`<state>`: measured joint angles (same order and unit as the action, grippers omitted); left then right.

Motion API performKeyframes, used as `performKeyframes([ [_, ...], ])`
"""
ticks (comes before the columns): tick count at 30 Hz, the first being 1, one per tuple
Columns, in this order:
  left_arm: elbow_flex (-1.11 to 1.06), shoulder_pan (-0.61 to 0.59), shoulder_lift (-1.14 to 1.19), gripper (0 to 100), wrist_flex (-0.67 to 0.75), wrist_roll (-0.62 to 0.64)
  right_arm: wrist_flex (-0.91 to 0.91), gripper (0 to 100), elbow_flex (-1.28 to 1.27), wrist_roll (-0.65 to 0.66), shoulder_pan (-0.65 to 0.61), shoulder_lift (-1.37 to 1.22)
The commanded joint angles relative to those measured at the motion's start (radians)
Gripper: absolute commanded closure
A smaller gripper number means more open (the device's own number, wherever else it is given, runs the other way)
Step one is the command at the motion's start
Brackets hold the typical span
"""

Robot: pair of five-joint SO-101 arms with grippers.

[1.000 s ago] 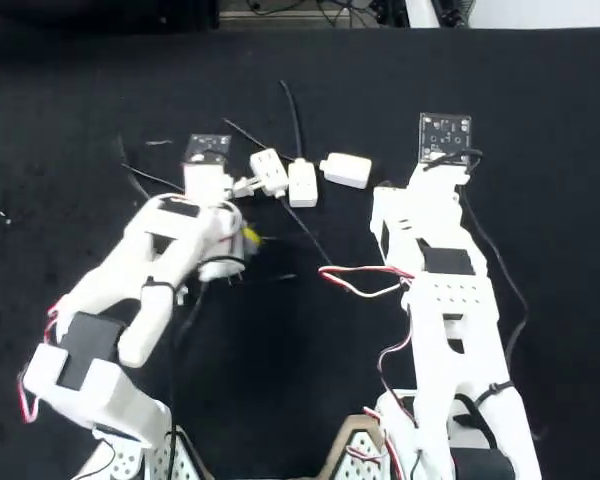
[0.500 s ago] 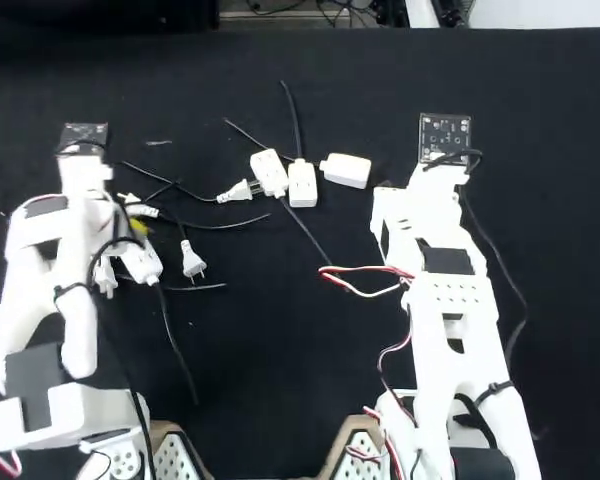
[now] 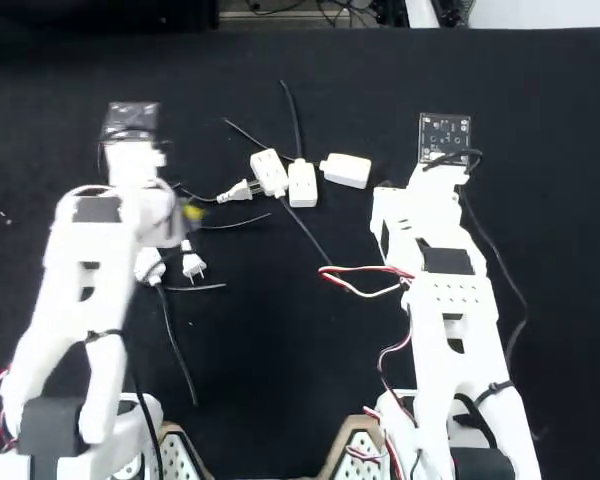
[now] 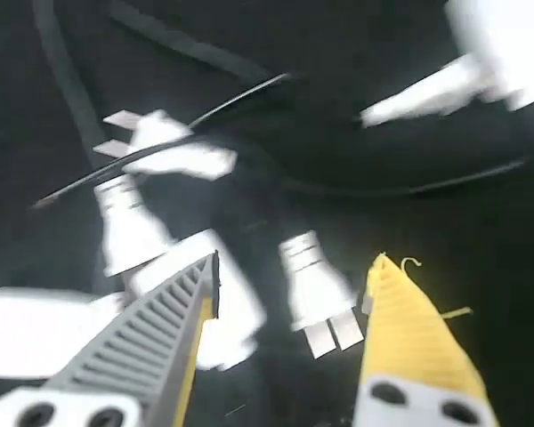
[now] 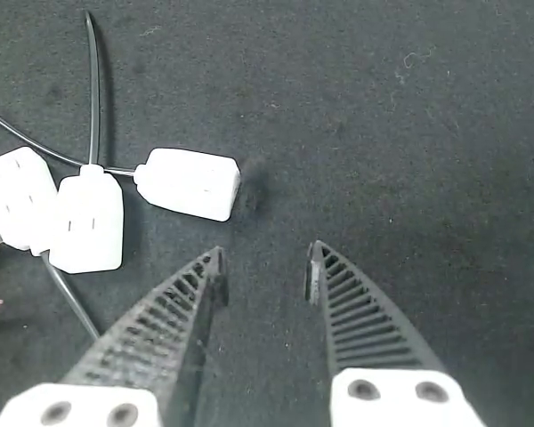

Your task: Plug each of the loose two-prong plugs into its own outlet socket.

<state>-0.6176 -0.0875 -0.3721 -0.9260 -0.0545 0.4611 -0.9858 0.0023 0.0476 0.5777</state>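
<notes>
Left hand (image 4: 295,265) open, empty, over a loose plug (image 4: 316,298) at the bench (image 3: 270,330) left; right hand (image 5: 265,260) open, empty, near the outlet sockets (image 5: 87,222). Risk: crossed cords (image 3: 177,350) snag, twisting the plug during lifting.

Loose plugs (image 4: 316,294) and cords (image 3: 175,340) (tangled) crowd the left gripper (image 4: 295,267).
</notes>
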Motion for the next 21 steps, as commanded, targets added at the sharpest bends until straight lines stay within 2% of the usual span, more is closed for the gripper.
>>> performKeyframes([
  [1, -0.088, 0.074, 0.025, 72, 0.353, 0.308, -0.023, 85.8, 0.010, -0.006, 0.009, 0.001],
  [4, -0.148, 0.077, 0.123, 72, 0.569, 0.457, -0.021, 85.8, 0.010, -0.006, 0.009, 0.001],
  [6, -0.145, 0.081, 0.213, 72, 0.624, 0.502, -0.021, 85.8, 0.010, -0.006, 0.009, 0.001],
  [8, -0.096, 0.082, 0.307, 72, 0.615, 0.526, -0.021, 85.8, 0.010, -0.006, 0.009, 0.001],
  [11, 0.025, 0.071, 0.430, 70, 0.534, 0.586, -0.023, 85.8, 0.010, -0.006, 0.009, 0.001],
  [14, 0.180, 0.056, 0.529, 67, 0.377, 0.632, -0.023, 85.8, 0.010, -0.006, 0.009, 0.002],
  [18, 0.369, 0.018, 0.651, 67, 0.158, 0.629, -0.023, 85.8, 0.010, -0.006, 0.009, 0.004],
  [21, 0.479, -0.056, 0.726, 67, 0.029, 0.592, -0.023, 85.8, 0.010, -0.006, 0.011, 0.005],
])
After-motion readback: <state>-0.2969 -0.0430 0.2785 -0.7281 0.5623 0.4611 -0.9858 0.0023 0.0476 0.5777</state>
